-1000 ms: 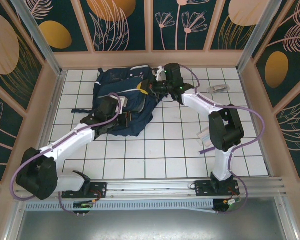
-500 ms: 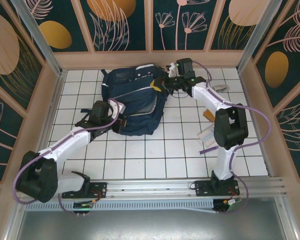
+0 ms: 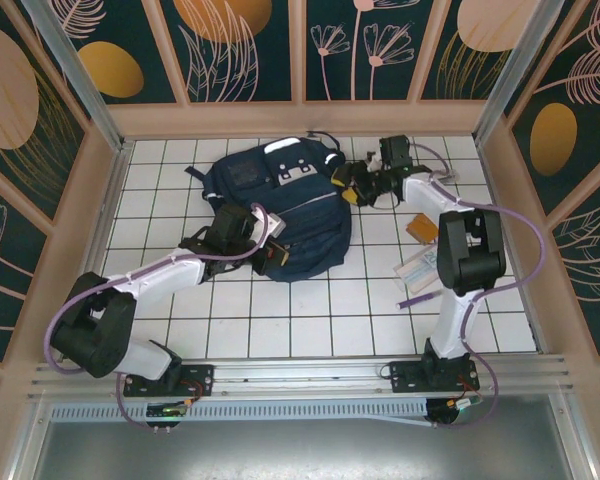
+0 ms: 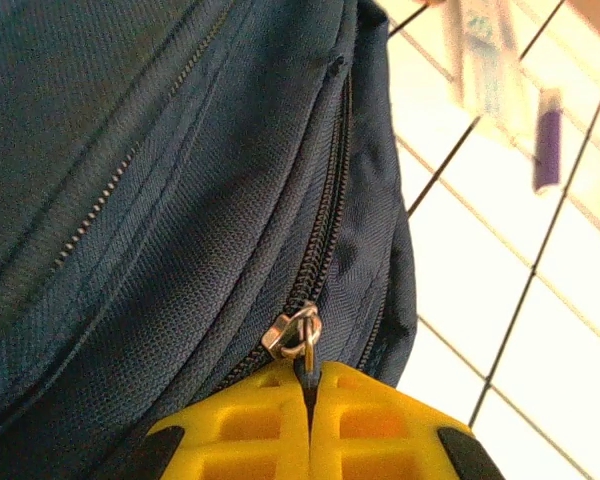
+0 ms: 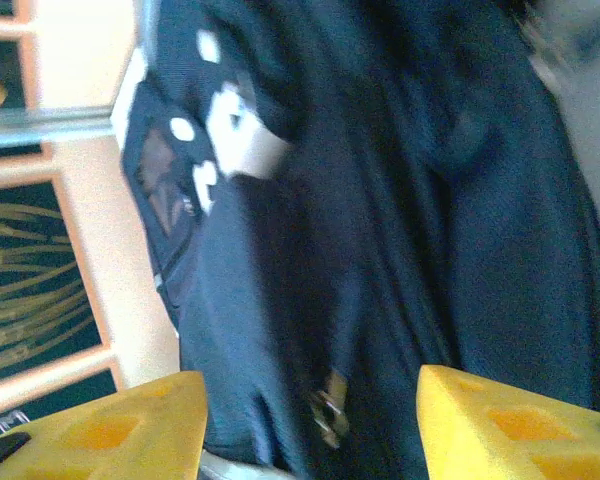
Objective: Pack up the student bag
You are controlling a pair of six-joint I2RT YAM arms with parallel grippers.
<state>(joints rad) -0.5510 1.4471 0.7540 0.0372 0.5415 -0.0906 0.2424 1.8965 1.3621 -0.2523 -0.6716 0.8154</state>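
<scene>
The student bag (image 3: 280,200), a navy backpack with white patches, lies on the tiled table left of centre. At its near edge my left gripper (image 3: 264,262) has its yellow fingers shut on the dark pull tab hanging from a metal zipper slider (image 4: 294,334); the left gripper (image 4: 308,388) shows closed tight around that tab. My right gripper (image 3: 356,190) sits at the bag's right edge. In the right wrist view the right gripper (image 5: 310,425) stands open, its fingers (image 5: 110,430) wide apart, with the bag's fabric (image 5: 380,200) and a small metal pull (image 5: 328,405) in front of them, not gripped.
Right of the bag lie an orange card (image 3: 421,228), a clear packet (image 3: 417,265) and a purple pen (image 3: 415,298); the pen (image 4: 547,140) and packet (image 4: 480,60) also appear beyond the bag. Wooden walls enclose the table on three sides.
The bag has slid and turned to the right. My right gripper has opened and let go of the bag's top edge, backing off rightward. The left gripper stays shut and has followed the bag.
</scene>
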